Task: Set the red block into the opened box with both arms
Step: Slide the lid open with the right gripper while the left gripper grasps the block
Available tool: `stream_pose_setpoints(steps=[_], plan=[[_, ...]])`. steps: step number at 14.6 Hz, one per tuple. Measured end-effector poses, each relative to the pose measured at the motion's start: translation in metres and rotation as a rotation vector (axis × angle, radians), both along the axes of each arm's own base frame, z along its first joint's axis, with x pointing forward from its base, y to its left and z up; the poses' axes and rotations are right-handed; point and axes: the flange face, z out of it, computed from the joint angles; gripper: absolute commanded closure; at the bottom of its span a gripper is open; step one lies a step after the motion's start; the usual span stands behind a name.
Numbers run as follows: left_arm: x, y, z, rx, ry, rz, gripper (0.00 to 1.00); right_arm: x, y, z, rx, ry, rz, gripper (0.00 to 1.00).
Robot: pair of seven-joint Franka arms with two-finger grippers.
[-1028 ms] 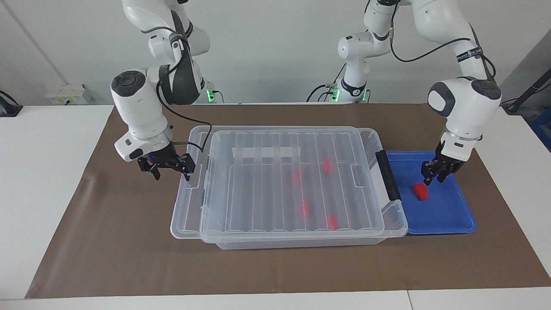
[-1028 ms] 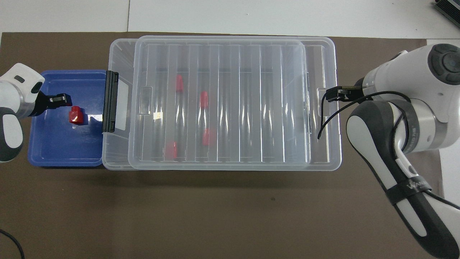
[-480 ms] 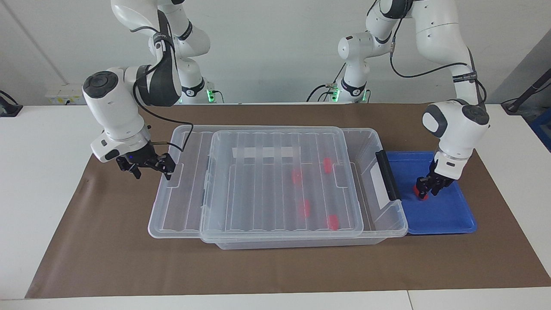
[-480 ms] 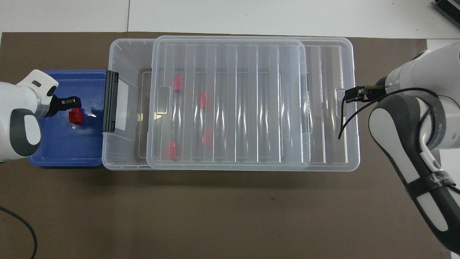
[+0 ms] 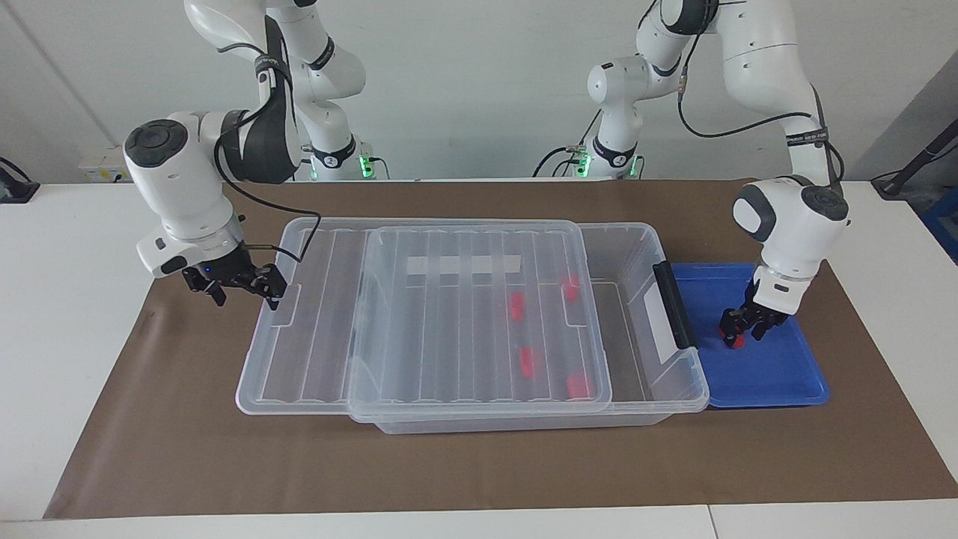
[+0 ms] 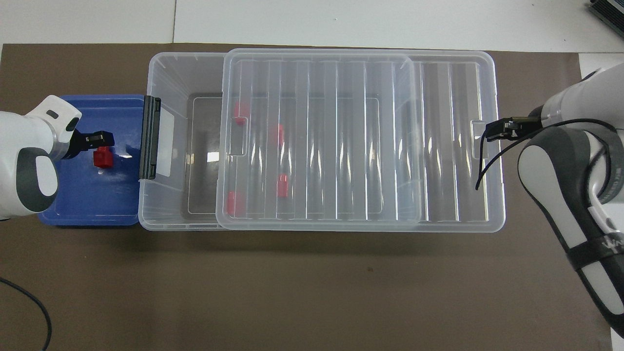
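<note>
A red block (image 5: 737,341) (image 6: 102,159) lies in the blue tray (image 5: 778,374) (image 6: 83,204) at the left arm's end of the table. My left gripper (image 5: 743,335) (image 6: 103,144) is down in the tray, fingers apart on either side of the block. The clear box (image 5: 636,239) (image 6: 165,73) stands mid-table. Its ribbed lid (image 5: 449,314) (image 6: 341,146) is slid toward the right arm's end, so the box's black-handle end is uncovered. My right gripper (image 5: 243,293) (image 6: 490,132) is open, with one fingertip at the lid's end tab.
Several red blocks (image 5: 528,361) (image 6: 282,185) lie inside the box under the lid. The lid overhangs the box's end onto the brown mat (image 5: 187,419) (image 6: 292,292). The tray touches the box's black handle (image 5: 673,303) (image 6: 150,139).
The lid has slid toward the right arm's end together with my right gripper, uncovering more of the box. My left gripper has come down from above the tray to the red block.
</note>
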Motion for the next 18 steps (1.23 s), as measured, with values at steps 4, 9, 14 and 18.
stream_pose_setpoints(steps=[4,9,14,18], plan=[[-0.001,0.0,-0.003,0.001,0.005,-0.008,0.31,-0.003,-0.015,0.004,-0.007,0.005,-0.006,0.0],[-0.004,0.0,-0.01,0.003,0.015,-0.023,0.31,-0.005,-0.025,0.006,-0.03,0.008,-0.01,0.0],[-0.008,0.0,-0.017,0.004,0.017,-0.029,0.31,-0.007,-0.037,0.007,-0.049,0.015,-0.02,0.0],[-0.01,0.0,-0.02,0.005,0.009,-0.03,0.51,-0.008,-0.042,0.008,-0.073,0.021,-0.018,0.0]])
